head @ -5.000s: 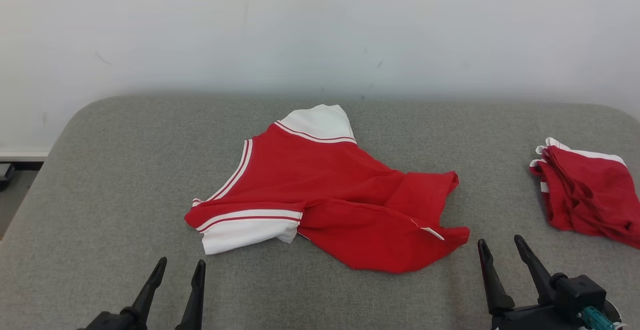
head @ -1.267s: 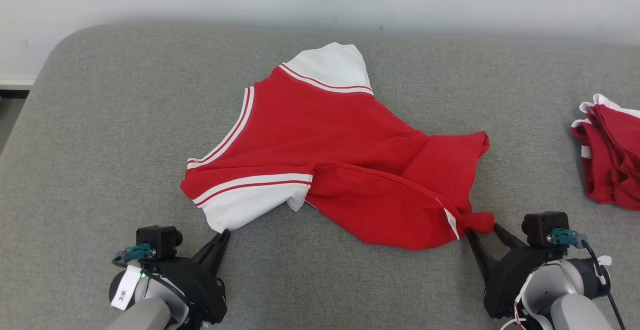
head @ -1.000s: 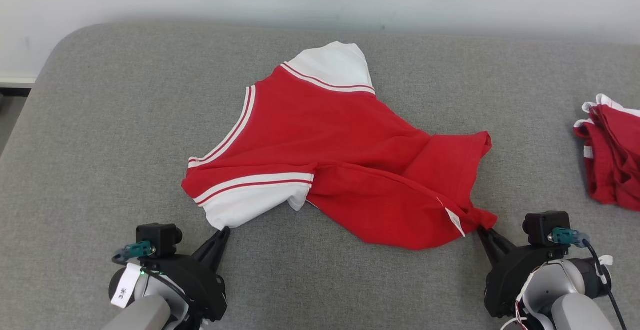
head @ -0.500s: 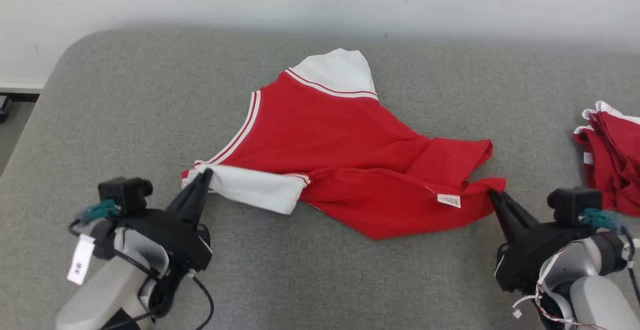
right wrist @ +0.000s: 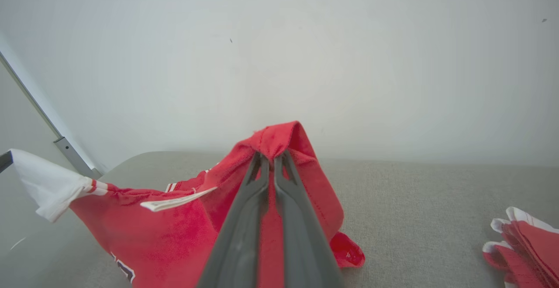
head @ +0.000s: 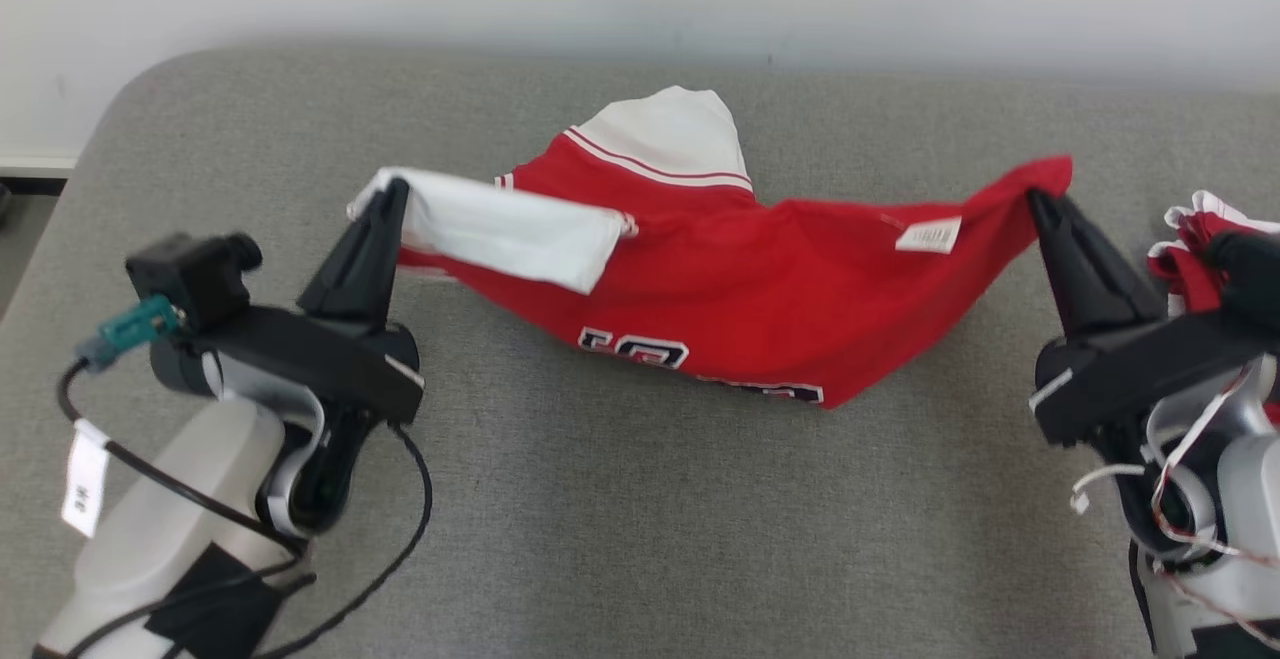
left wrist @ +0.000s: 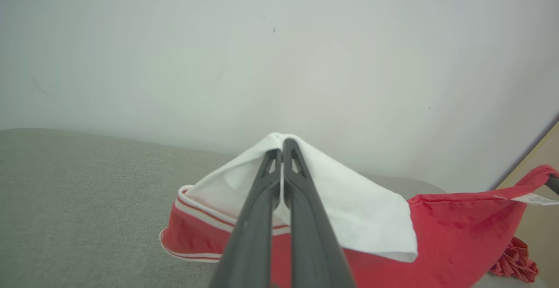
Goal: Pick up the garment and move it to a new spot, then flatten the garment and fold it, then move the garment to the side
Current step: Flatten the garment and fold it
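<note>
Red cloth hangs strung between my two claws: the garment (head: 720, 289), a red jersey with white sleeves, is held up above the grey padded table (head: 620, 539) like a hammock. My left gripper (head: 392, 194) is clenched on the near white sleeve (head: 500, 229) at its outer corner; in the left wrist view its fingers (left wrist: 264, 200) are pressed together with white cloth draped over their tips. My right gripper (head: 1042, 201) is pinched tight on a red corner of the hem, and the right wrist view shows that red edge bunched over its closed tips. Between the two grips the body sags, and its lowest fold, carrying dark lettering (head: 633, 347), droops towards the table on my side; whether it touches there I cannot tell. The other white sleeve (head: 670, 129) sits on the far side, low against the table. A white label (head: 928, 235) dangles from the red edge near the right-hand grip. Just beside my right gripper, at the table's right end, lies a separate bundle (head: 1185, 249) of red and white cloth, apart from the garment I am holding
</note>
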### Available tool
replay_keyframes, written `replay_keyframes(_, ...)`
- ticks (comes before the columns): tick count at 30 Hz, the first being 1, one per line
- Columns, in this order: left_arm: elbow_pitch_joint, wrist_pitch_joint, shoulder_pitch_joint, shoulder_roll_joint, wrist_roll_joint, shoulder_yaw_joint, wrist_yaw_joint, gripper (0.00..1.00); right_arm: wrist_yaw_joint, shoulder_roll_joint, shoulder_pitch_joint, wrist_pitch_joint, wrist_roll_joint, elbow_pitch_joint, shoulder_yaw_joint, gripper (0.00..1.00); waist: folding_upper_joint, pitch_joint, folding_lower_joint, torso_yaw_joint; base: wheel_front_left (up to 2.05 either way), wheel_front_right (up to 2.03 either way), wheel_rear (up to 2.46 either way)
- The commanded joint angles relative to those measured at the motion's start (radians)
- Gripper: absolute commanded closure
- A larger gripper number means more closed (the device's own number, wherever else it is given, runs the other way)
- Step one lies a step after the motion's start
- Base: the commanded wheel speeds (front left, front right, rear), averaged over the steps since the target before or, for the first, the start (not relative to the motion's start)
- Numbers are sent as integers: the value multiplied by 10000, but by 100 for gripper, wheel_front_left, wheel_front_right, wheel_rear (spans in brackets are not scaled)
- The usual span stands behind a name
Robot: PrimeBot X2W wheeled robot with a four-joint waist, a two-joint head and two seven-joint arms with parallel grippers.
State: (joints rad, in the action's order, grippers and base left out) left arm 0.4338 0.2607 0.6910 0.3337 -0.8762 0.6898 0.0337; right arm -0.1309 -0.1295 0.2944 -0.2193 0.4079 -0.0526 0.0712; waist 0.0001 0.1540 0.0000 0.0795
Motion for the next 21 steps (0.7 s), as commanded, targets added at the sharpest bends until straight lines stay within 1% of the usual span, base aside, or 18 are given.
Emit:
replay_keyframes(1,-102,53,228,62,122,-70,-55,100,5,-64,260,5,139,-72,17,100,-1,171,0,-118,0,0,0)
replay_keyframes(5,-464,-184,993,133,278,-175,-280,100,5,-283,1200,-345,387,-86,-466,100,-1,615,0,-304,0,0,0)
replay_keyframes(9,-578,-364,1838,99,435,-289,-402,100,5,-588,2321,-587,458,384,-1126,100,-1,1052,0,-426,0,0,0)
replay_keyframes(15,-158,-449,3235,72,679,-529,-526,100,5,-729,4282,-513,822,1718,-1688,100,-1,1613,0,-539,0,0,0)
replay_keyframes(17,31,-409,3755,34,792,-638,-589,100,5,-679,4955,-348,973,2261,-1682,100,-1,1757,0,-549,0,0,0)
replay_keyframes(20,286,-400,4549,-24,901,-741,-570,100,5,-548,6007,-36,1127,3169,-1629,100,-1,1994,0,-596,0,0,0)
replay_keyframes(21,376,-407,4801,-56,784,-854,-561,100,5,-454,6384,56,1159,3504,-1634,100,-1,2106,0,-642,0,0,0)
